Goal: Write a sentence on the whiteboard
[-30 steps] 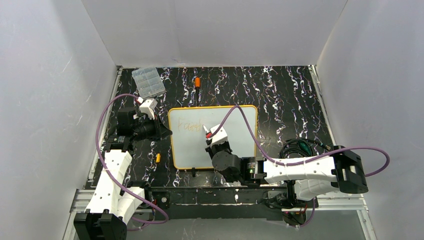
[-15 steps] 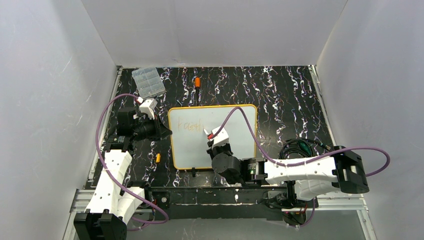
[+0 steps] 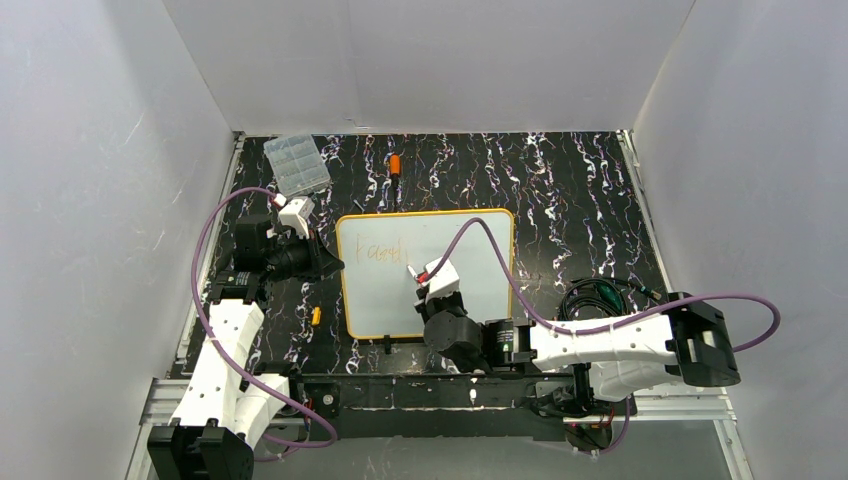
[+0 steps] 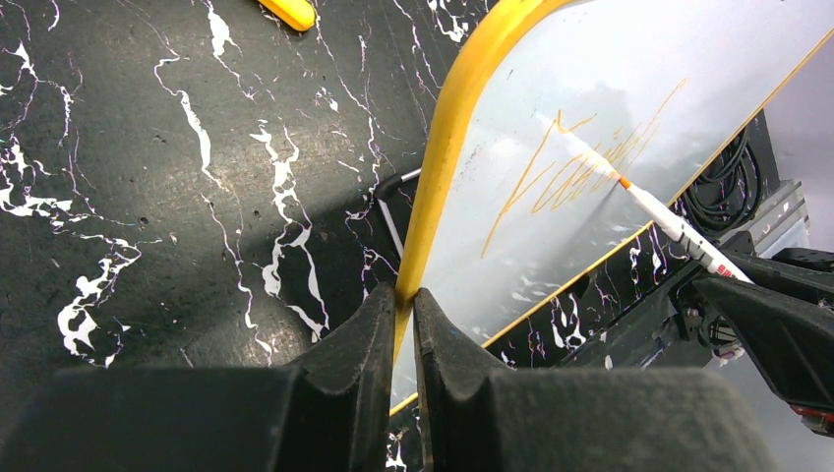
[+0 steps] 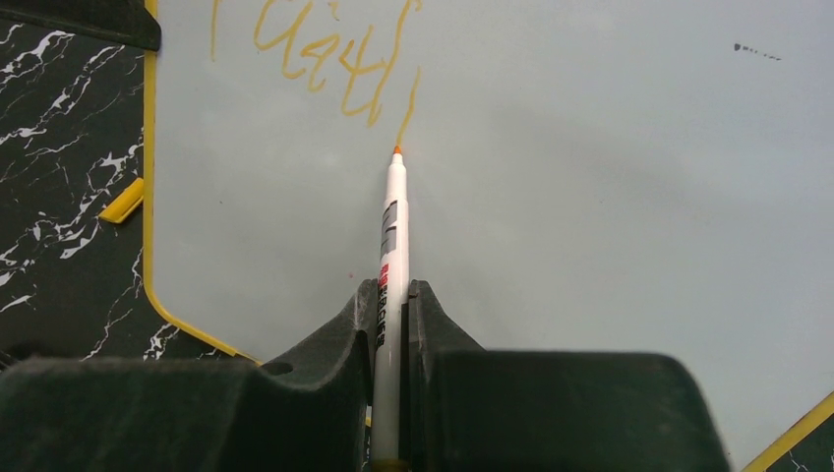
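The whiteboard, white with a yellow rim, stands tilted up over the black marbled table. Its top left carries the sentence, a few faint orange strokes, which also show as writing in the left wrist view and as orange letters in the right wrist view. My left gripper is shut on the board's left yellow rim. My right gripper is shut on a white marker. The marker's orange tip touches the board at the end of the last stroke, right of the letters.
A clear plastic compartment box sits at the back left. An orange and black pen-like item lies behind the board. A small yellow piece lies left of the board. Black cables coil at the right.
My right gripper has drawn the marker a little toward the near edge, leaving a short new stroke beside the letters. The left gripper has stayed on the rim.
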Robot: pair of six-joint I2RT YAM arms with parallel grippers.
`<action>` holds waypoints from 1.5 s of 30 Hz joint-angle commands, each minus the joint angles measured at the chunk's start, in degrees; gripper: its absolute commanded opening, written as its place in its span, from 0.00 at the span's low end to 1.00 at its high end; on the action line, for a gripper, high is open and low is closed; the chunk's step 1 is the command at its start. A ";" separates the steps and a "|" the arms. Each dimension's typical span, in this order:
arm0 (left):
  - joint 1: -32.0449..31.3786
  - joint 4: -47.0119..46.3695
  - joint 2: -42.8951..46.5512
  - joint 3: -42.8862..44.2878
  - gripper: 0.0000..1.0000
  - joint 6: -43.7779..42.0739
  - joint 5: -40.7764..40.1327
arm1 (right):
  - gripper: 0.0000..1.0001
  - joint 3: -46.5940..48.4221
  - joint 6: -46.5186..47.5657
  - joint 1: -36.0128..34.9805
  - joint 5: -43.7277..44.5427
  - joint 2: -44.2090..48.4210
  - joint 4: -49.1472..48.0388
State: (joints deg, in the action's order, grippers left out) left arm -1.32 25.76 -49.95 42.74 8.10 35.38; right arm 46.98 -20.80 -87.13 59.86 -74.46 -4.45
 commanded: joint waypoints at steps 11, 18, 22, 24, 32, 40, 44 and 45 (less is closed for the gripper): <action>-0.24 0.87 0.31 0.98 0.10 0.30 1.98 | 0.01 0.30 9.01 -0.41 -2.23 3.35 -9.79; -0.26 0.78 0.25 1.03 0.10 0.25 2.09 | 0.01 1.28 10.03 -0.41 -1.06 0.92 -9.83; -0.30 0.71 0.21 1.03 0.10 0.25 2.23 | 0.01 1.10 10.31 -0.27 -1.03 0.42 -10.41; -0.23 0.72 0.21 1.03 0.10 0.32 2.32 | 0.01 1.09 10.57 -0.11 -1.28 0.17 -10.69; -0.27 0.78 0.30 0.94 0.10 0.34 2.33 | 0.01 1.45 10.96 0.55 -0.87 -1.01 -11.20; -0.21 0.78 0.38 0.94 0.10 0.34 2.23 | 0.01 1.60 10.51 1.43 0.13 -1.60 -10.85; -0.22 0.87 0.38 0.94 0.10 0.34 2.24 | 0.01 1.71 10.51 1.90 0.96 -1.49 -10.85; -0.25 0.87 0.38 0.94 0.10 0.34 2.24 | 0.01 1.69 10.59 1.99 1.03 -1.48 -10.92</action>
State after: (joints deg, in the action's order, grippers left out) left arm -1.34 25.82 -49.95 42.74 8.14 35.51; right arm 46.39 -10.31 -86.13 57.69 -75.50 -12.71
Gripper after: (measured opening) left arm 0.105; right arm 0.197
